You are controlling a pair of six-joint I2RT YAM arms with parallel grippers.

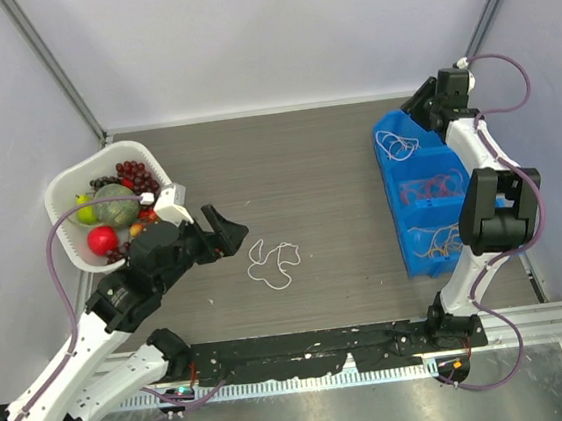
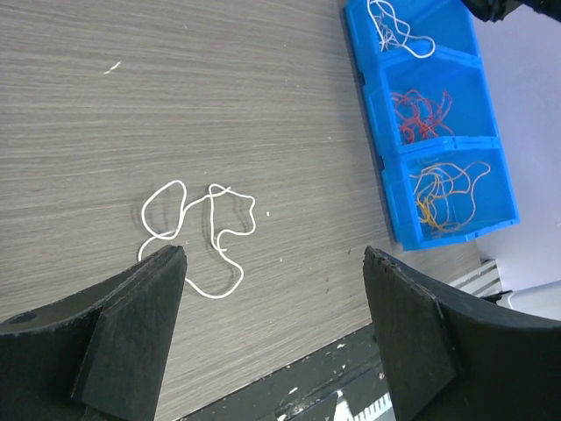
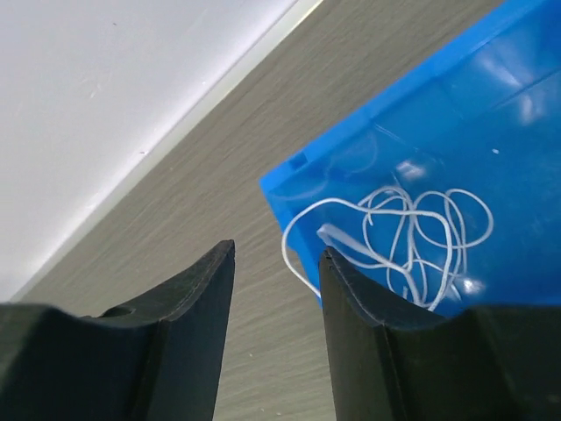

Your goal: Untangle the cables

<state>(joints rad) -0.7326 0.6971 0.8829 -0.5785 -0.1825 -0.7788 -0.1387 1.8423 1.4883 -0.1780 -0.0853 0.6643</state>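
A thin white cable [image 1: 273, 264] lies in loose loops on the grey table; it also shows in the left wrist view [image 2: 214, 230]. My left gripper [image 1: 228, 231] is open and empty, just left of it and above the table [image 2: 272, 254]. A blue three-part bin [image 1: 400, 228] holds white cables [image 1: 395, 144] in the far part, red cables [image 1: 435, 189] in the middle and orange and yellow cables [image 1: 440, 239] in the near part. My right gripper [image 1: 414, 108] is open and empty above the far part's corner [image 3: 276, 250]. One loop of the white cables [image 3: 412, 237] hangs over the bin wall.
A white basket [image 1: 68, 193] full of fruit stands at the far left, close behind my left arm. The blue bin [image 2: 392, 210] lines the right side. A black rail [image 1: 306, 349] runs along the table's near edge. Walls close the back and sides.
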